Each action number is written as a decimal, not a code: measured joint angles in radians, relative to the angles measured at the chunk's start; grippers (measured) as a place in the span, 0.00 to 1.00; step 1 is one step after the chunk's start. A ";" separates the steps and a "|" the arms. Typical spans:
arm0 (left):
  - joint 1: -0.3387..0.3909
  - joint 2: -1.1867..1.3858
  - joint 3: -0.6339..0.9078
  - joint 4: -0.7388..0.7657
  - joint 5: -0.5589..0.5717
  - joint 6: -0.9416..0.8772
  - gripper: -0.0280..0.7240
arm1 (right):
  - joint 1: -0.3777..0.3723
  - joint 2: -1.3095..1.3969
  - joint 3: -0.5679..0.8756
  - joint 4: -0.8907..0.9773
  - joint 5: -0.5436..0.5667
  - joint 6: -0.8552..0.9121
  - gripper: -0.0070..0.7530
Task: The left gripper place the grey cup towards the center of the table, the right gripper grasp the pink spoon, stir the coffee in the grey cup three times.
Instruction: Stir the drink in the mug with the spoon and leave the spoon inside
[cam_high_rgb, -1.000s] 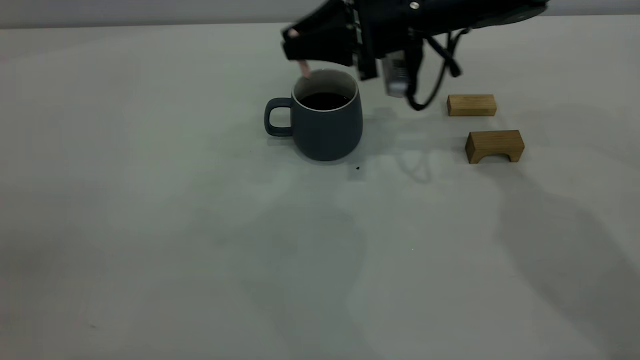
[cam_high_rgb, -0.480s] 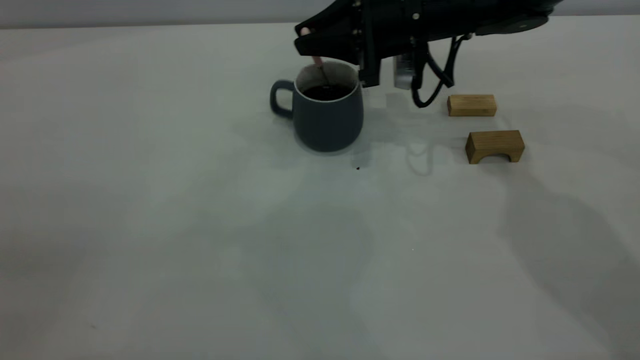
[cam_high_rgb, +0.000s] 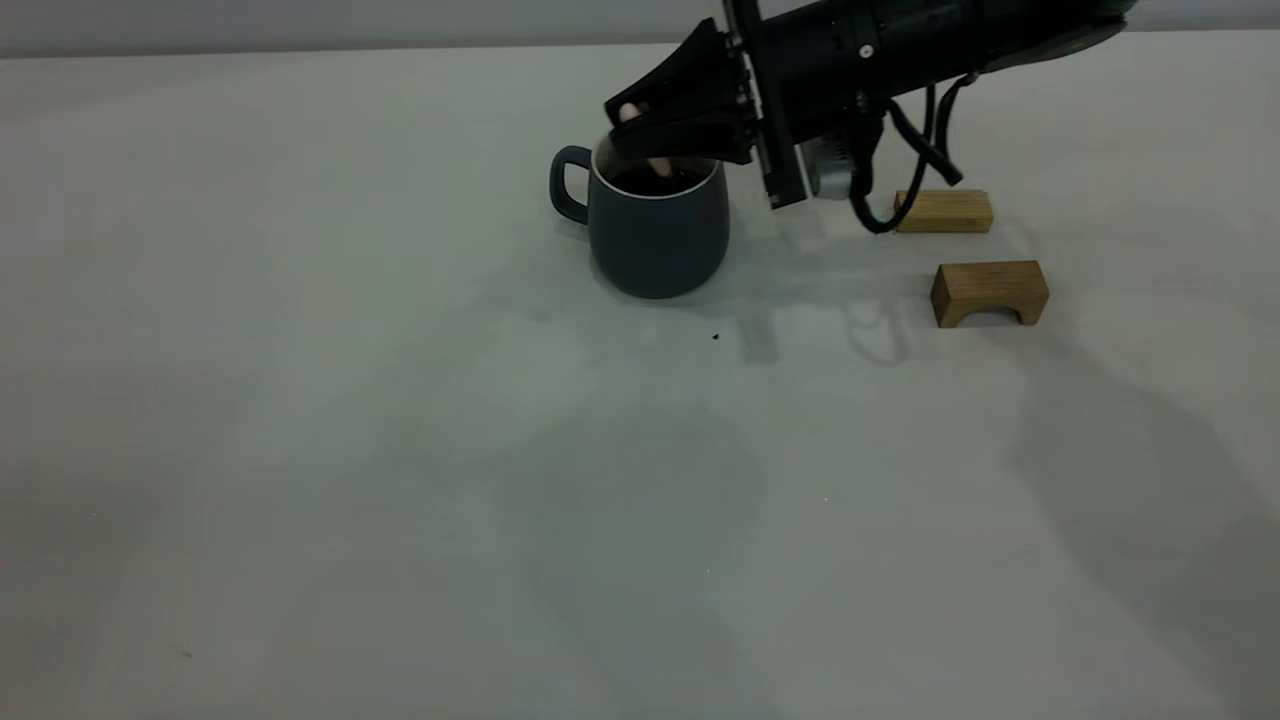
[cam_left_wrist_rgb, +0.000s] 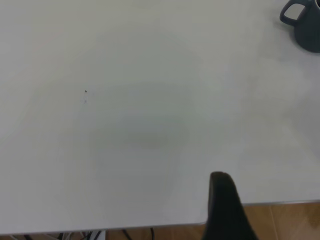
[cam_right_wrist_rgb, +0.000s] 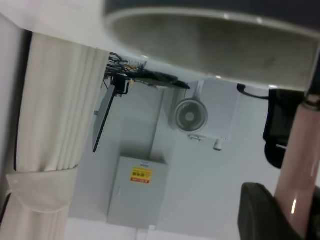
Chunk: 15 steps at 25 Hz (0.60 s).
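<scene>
Over the grey cup (cam_high_rgb: 657, 232) the right gripper (cam_high_rgb: 650, 130) pinches the pink spoon (cam_high_rgb: 655, 160), tip dipped into the coffee (cam_high_rgb: 655, 181) to stir; can't tell the left gripper's (cam_left_wrist_rgb: 226, 207) fingers.

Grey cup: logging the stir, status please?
Right gripper shut on pink spoon, dipped in grey cup. Left gripper parked at table edge. Nothing blocking.

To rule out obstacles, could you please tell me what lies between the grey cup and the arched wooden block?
Only bare table, crossed by shadows, between the grey cup and arched wooden block, per the exterior view.
</scene>
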 joint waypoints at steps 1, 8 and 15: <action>0.000 0.000 0.000 0.000 0.000 0.000 0.73 | 0.008 0.000 0.000 0.023 0.000 0.006 0.21; 0.000 0.000 0.000 0.000 0.000 0.000 0.73 | 0.045 0.000 0.000 0.194 -0.001 0.010 0.21; 0.000 0.000 0.000 0.000 0.000 0.000 0.73 | 0.038 0.000 0.000 0.203 -0.159 -0.027 0.21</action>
